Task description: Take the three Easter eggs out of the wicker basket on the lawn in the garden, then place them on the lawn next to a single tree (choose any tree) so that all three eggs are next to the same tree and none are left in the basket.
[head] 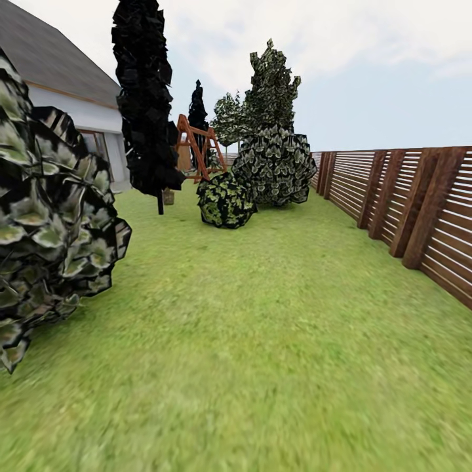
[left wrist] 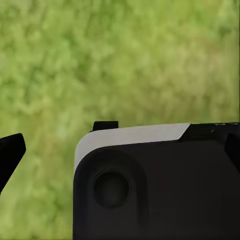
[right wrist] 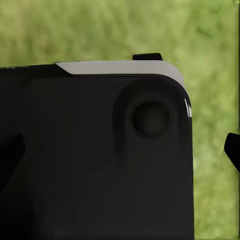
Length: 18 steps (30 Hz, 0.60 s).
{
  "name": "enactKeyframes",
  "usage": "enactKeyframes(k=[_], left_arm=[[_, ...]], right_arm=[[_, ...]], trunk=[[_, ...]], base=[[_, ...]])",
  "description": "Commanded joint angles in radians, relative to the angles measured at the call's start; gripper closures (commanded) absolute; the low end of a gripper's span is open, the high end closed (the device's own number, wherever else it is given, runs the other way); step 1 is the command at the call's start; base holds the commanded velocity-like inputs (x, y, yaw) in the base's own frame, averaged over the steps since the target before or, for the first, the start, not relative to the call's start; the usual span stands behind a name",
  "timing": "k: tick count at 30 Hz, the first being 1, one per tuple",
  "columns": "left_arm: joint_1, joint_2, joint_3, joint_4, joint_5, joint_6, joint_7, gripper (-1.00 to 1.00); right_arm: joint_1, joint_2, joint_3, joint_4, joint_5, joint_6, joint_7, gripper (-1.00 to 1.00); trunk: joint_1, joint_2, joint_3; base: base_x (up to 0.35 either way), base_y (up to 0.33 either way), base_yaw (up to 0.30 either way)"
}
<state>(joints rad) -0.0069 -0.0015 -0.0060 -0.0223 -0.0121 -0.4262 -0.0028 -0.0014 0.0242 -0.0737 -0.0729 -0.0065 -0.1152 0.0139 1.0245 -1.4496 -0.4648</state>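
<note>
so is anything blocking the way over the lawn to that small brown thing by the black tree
Nothing visible does. Open lawn runs up to the brown thing, maybe the basket, too small to tell. The big bush stands left of that line, the round bush and fence right of it.

lawn (head: 275,341): showing mottled green - yellowish patches
fence (head: 419,210): showing dark brown slats
tall tree (head: 145,98): showing all black
bushes (head: 275,164): showing dark green - pale-veined leaves

one lawn (head: 262,341), one fence (head: 406,203), three bushes (head: 226,200)
</note>
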Motion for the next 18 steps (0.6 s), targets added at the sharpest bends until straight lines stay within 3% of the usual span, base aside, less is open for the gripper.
enactKeyframes(k=[1,18], left_arm=[[-0.001,0.0,0.0,0.001,-0.001,-0.003,0.0,-1.0],[-0.001,0.0,0.0,0.001,0.0,-0.003,0.0,-1.0]], right_arm=[[0.0,0.0,-0.007,0.0,-0.001,-0.003,0.001,-1.0],[0.0,0.0,-0.015,-0.001,-0.003,-0.004,0.001,-1.0]], trunk=[[0.0,0.0,-0.001],[0.0,0.0,-0.001]], base=[[0.27,-0.075,0.0],[0.27,-0.075,0.0]])
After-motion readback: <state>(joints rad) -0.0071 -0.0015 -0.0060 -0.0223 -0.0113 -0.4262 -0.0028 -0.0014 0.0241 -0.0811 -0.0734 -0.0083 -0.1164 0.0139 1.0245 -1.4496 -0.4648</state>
